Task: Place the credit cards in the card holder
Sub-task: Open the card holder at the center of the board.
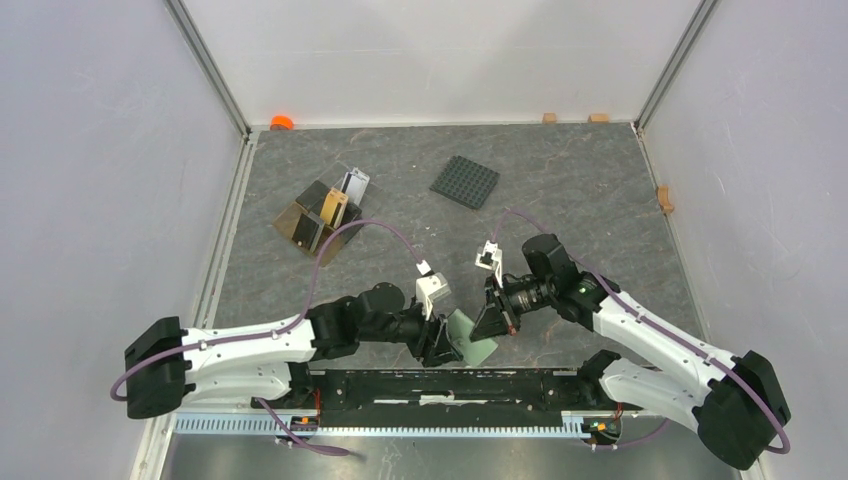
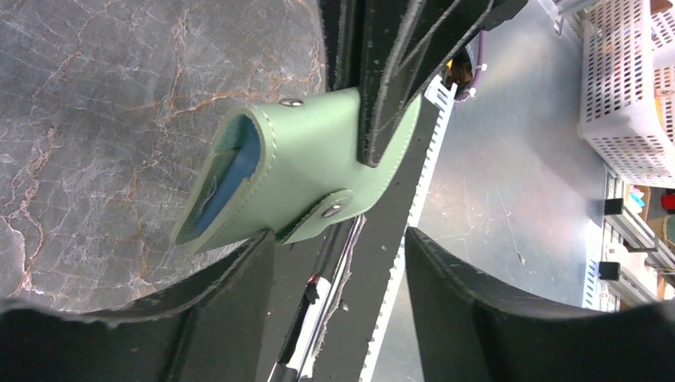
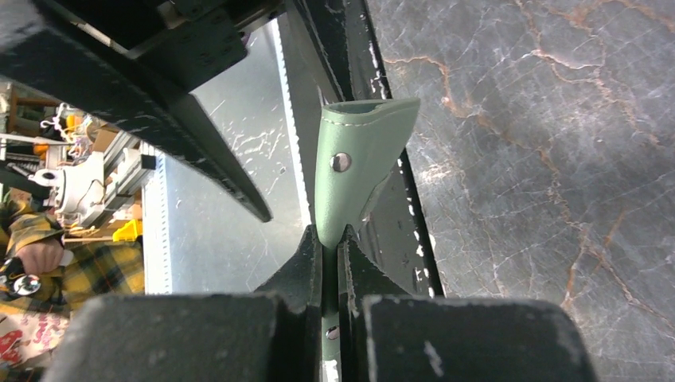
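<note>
Right fingers (image 3: 307, 270): clenched on one edge of the sage-green card holder (image 3: 350, 159), over the counter's (image 3: 525, 159) near edge. Left fingers (image 2: 231, 294): spread, gripping nothing, just beside the holder. Credit cards (image 1: 333, 208): in the brown tray (image 1: 292, 222), far left, well apart.

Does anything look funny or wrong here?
Yes: the card holder is pinched by one edge in the right end effector and bulges open. The credit cards stand in the brown tray, far off.
</note>
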`<state>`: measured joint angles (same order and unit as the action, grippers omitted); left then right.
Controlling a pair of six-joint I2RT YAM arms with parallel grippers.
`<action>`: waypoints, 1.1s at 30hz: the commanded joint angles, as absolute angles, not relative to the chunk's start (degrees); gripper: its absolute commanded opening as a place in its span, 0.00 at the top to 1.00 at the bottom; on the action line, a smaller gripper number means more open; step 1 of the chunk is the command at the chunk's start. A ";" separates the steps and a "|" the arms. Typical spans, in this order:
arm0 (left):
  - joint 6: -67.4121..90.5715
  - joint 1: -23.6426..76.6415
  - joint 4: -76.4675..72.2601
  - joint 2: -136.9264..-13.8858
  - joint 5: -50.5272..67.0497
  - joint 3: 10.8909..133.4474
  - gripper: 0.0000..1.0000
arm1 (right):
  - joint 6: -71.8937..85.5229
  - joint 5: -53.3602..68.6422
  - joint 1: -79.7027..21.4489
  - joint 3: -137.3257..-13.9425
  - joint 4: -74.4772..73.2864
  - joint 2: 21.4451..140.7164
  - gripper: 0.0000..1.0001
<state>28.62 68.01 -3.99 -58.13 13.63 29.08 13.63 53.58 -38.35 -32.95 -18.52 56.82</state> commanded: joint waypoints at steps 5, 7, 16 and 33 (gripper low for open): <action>27.38 68.20 -11.22 -61.64 17.34 30.77 0.44 | 13.32 59.37 -38.61 -33.14 -15.31 56.95 1.00; 27.81 68.20 -12.76 -61.58 17.50 30.44 0.46 | 13.36 59.50 -38.62 -32.76 -14.92 57.04 1.00; 31.24 68.13 -21.02 -65.26 21.80 29.84 0.52 | 14.57 59.77 -38.67 -30.69 -11.56 58.10 1.00; 32.83 68.14 -25.29 -67.86 24.50 29.88 0.91 | 19.34 54.40 -38.76 -26.02 -4.70 59.77 1.00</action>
